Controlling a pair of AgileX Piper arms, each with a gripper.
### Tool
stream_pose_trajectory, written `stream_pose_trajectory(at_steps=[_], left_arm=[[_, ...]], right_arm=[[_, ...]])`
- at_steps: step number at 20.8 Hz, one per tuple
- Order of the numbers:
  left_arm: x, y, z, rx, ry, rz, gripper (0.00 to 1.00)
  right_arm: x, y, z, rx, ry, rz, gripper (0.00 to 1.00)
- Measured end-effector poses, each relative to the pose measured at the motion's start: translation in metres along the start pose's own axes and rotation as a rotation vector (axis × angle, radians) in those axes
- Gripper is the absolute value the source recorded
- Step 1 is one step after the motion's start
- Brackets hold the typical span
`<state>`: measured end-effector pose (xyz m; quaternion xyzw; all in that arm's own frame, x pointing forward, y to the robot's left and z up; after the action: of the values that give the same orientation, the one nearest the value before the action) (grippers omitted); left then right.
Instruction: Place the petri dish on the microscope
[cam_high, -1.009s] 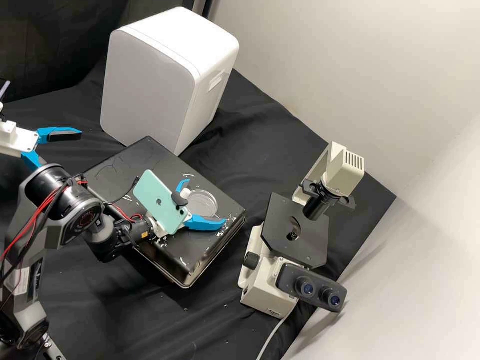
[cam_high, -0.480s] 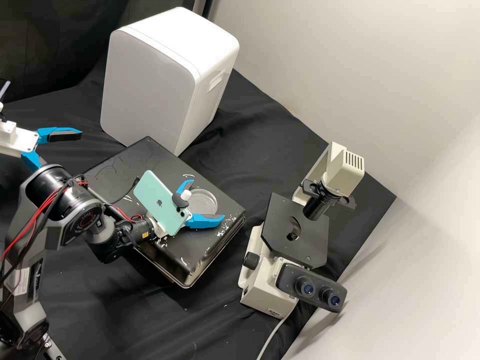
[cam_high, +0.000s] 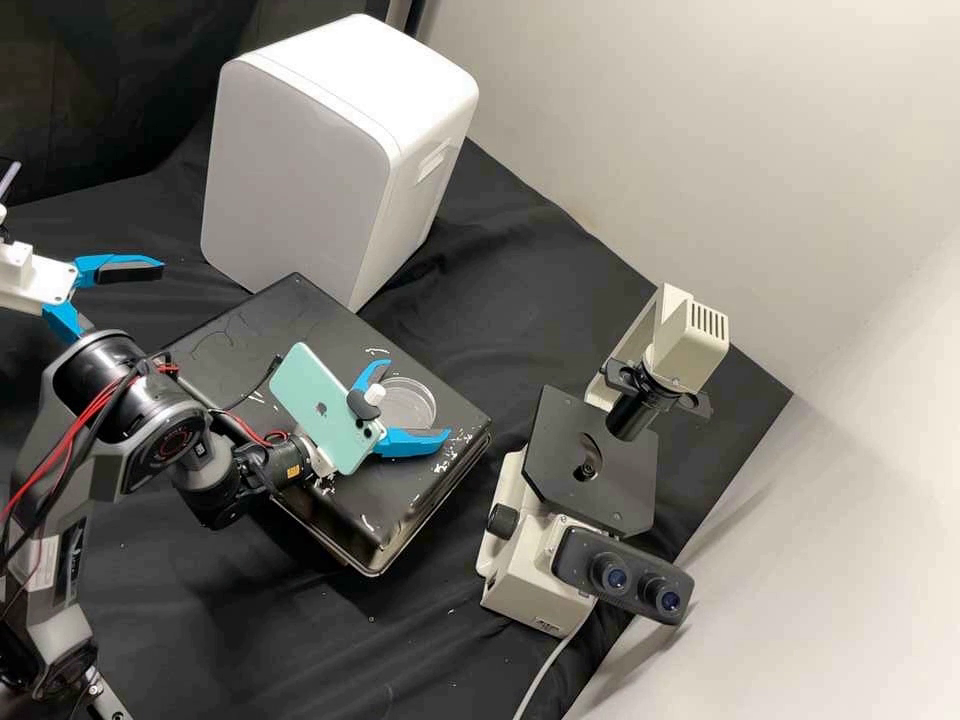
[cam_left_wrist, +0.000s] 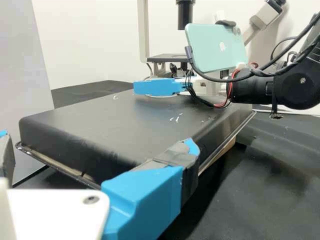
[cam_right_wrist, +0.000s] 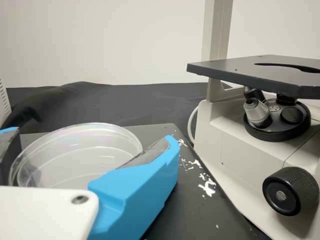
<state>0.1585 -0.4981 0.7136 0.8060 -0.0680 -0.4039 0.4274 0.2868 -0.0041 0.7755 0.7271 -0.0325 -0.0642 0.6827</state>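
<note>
Lab setup. 1 microscope (cam_high: 590, 470) with 2 eyepieces, a clear petri dish (cam_high: 405, 400) on a black tray (cam_high: 250, 330), and a white boxy benchtop unit (cam_high: 330, 150) behind them. All of it sits on a bench (cam_high: 520, 290) draped in black cloth, against plain white walls (cam_high: 700, 120).

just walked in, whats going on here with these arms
The right pincer sits open around the petri dish, which lies on the black tray. The dish is not yet on the microscope, which stands beside the tray. The left pincer hangs open off to the side, holding nothing.
</note>
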Motion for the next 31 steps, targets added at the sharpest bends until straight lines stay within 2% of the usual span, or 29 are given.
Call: stream_pose_trajectory(at_steps=[10, 14, 17, 31], left_arm=[[0.000, 0.0004, 0.000, 0.001, 0.000, 0.002, 1.00], [0.001, 0.0006, 0.000, 0.001, 0.000, 0.002, 1.00], [0.001, 0.0006, 0.000, 0.001, 0.000, 0.002, 1.00], [0.001, -0.0002, 0.000, -0.001, 0.000, -0.001, 1.00]], right_arm=[[0.000, 0.002, 0.000, 0.012, 0.003, 0.003, 0.00], [-0.006, 0.007, -0.005, 0.015, 0.023, 0.021, 0.00], [-0.010, 0.008, -0.005, 0.037, 0.029, 0.029, 0.00], [-0.010, 0.009, -0.005, 0.037, 0.034, 0.033, 0.00]])
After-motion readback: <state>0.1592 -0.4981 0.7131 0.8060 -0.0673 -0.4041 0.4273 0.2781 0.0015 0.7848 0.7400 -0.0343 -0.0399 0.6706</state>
